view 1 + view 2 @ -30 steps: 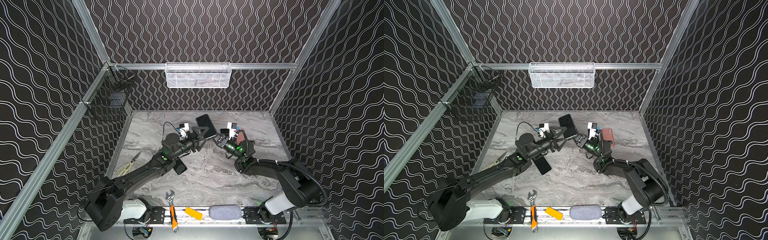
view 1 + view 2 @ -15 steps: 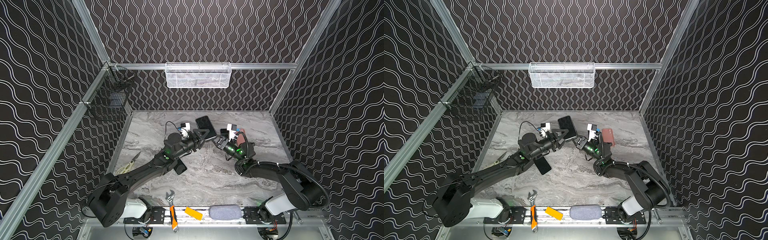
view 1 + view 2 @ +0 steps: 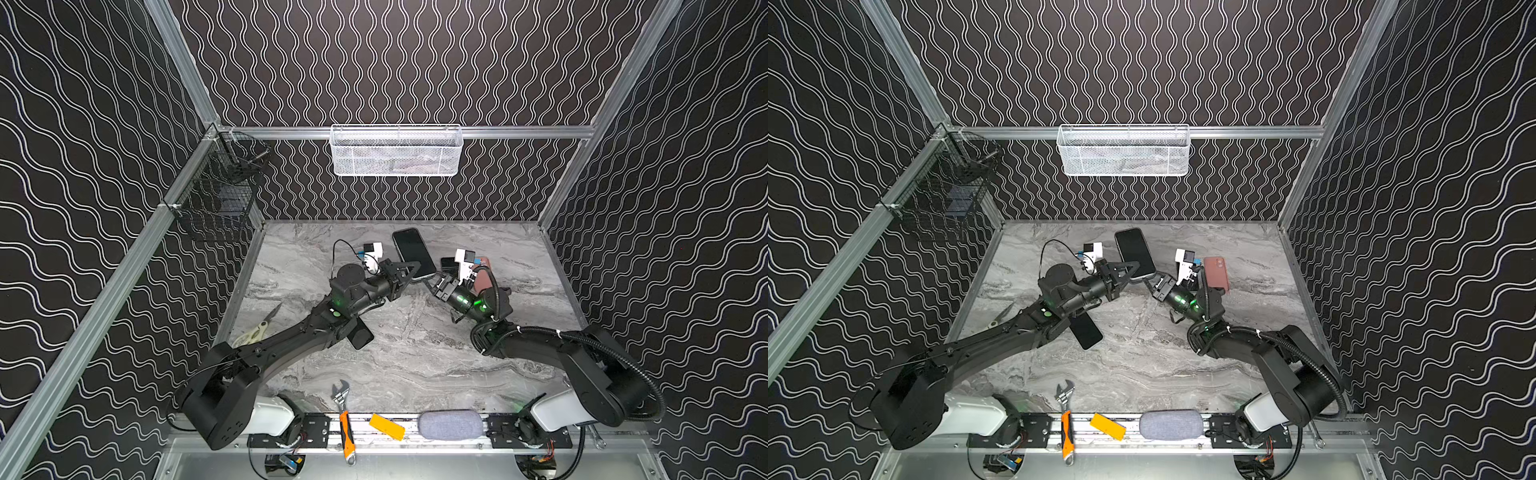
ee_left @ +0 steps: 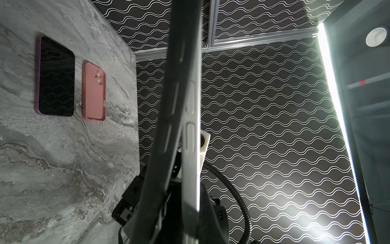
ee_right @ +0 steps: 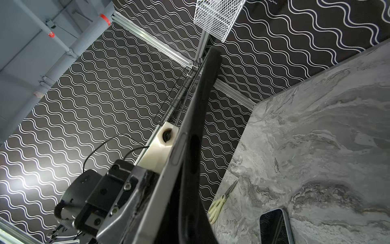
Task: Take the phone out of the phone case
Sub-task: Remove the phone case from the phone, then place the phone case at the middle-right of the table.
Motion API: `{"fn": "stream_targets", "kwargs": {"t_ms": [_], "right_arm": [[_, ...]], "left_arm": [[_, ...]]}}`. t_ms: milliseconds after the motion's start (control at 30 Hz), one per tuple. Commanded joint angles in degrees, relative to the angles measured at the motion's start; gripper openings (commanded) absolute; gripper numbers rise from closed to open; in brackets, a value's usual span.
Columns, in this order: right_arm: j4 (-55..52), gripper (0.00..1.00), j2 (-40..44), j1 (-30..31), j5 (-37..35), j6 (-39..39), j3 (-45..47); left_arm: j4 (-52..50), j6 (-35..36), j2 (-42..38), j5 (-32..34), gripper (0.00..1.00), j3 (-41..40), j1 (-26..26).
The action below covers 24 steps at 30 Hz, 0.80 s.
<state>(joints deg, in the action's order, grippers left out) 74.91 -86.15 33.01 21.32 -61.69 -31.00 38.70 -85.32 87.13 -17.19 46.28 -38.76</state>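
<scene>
The silver-edged black phone [image 3: 413, 252] is held tilted above the grey marble table [image 3: 415, 353], at centre frame in both top views. Its black rubbery phone case [image 4: 168, 101] is partly peeled away along one edge. The left gripper [image 3: 411, 270] and right gripper [image 3: 429, 280] are both clamped on its lower end, though I cannot tell which layer each pinches.

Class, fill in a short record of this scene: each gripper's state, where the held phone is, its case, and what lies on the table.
left gripper: shut on phone
right gripper: shut on phone
phone: held off the table between both grippers, screen facing up
case: black, still along the phone's side
lying on table: pink case, purple phone, dark phone by the left arm, scissors, wrench
</scene>
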Motion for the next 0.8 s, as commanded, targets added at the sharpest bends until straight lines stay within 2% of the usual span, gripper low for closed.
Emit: {"fn": "stream_targets", "kwargs": {"t_ms": [0,367,767], "right_arm": [[3.1,0.0,-0.9,0.2,0.2,1.3,0.5],[0.0,0.0,-3.2,0.1,-4.4,5.6,1.5],[-2.1,0.0,-1.8,-1.4,-6.8,7.2,3.7]], "left_arm": [[3.3,-0.2,-1.0,0.2,0.0,1.0,0.1],[4.3,-7.2,-5.5,-3.6,0.0,5.1,0.0],[6.2,-8.4,-6.0,-4.9,0.0,5.4,0.2]]}}
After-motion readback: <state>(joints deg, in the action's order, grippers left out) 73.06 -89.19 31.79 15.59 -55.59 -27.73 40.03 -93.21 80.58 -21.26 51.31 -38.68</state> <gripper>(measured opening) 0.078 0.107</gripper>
